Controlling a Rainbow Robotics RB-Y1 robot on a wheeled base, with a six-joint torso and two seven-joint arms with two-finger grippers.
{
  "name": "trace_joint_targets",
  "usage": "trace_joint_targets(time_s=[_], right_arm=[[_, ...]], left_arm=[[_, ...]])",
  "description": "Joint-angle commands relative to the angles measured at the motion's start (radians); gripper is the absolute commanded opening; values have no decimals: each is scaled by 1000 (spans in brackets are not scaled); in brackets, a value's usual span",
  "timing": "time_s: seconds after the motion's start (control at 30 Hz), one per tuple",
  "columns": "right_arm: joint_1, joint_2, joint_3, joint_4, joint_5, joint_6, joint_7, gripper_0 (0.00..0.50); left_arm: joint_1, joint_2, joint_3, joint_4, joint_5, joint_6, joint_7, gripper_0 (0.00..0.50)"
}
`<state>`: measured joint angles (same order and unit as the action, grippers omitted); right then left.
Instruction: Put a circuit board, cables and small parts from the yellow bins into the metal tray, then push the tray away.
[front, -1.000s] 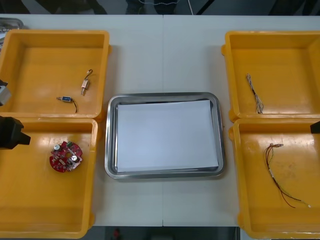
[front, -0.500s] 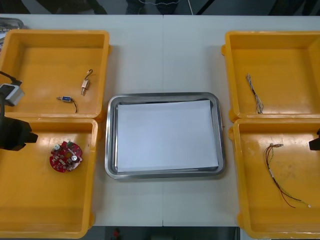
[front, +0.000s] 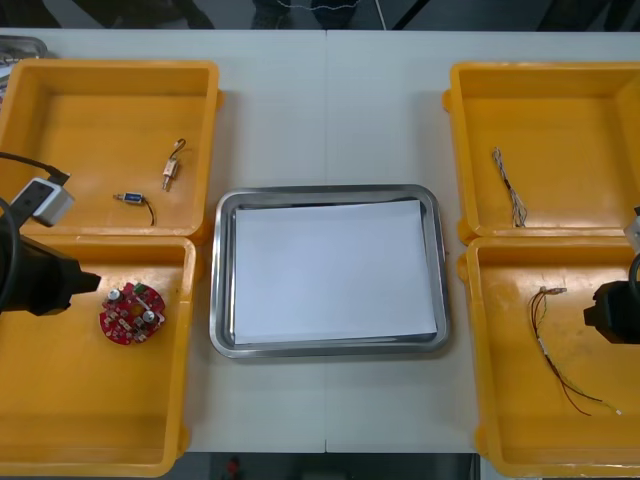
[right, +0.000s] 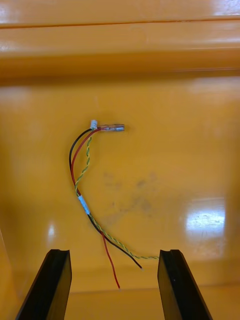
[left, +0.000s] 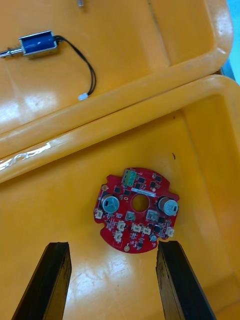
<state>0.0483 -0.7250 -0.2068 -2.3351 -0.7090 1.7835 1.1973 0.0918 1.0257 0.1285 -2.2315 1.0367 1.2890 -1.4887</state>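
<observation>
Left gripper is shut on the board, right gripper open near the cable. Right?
No: the left gripper is open, its fingers apart with the board lying loose in the bin, as the left wrist view shows. The right gripper is open near the cable, as you said.

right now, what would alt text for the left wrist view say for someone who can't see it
The left tool, open, hovers over a round red circuit board lying flat in a yellow bin, just ahead of and between its black fingers. In the neighbouring bin beyond lies a small metal part with a black cable.
</observation>
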Motion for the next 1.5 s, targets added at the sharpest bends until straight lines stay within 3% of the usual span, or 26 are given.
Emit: trace_joint_targets(time_s=[0.03,0.17,0.5,0.8,1.27,1.5], right_arm=[[47,26,64,-29,65,-59,54,500],[68,26,113,-12,114,-122,51,500],[97,26,173,88,117,-269,61,500],[122,26,261,157,190,-415,56,500],[145,26,313,214,210,-473,65,500],[160,26,314,214,206,-473,64,500]], left_arm=[[28,45,-73,-33,3,-82,-163,500],[26,47,-115,-33,-20,-122,-166,500],[22,47,-201,-33,-93,-168,-166,500],[-9,45,-285,-31,-158,-191,-145,500],[-46,36,-359,-14,-222,-217,-116,500],[-67,36,-411,38,-231,-295,-119,500]])
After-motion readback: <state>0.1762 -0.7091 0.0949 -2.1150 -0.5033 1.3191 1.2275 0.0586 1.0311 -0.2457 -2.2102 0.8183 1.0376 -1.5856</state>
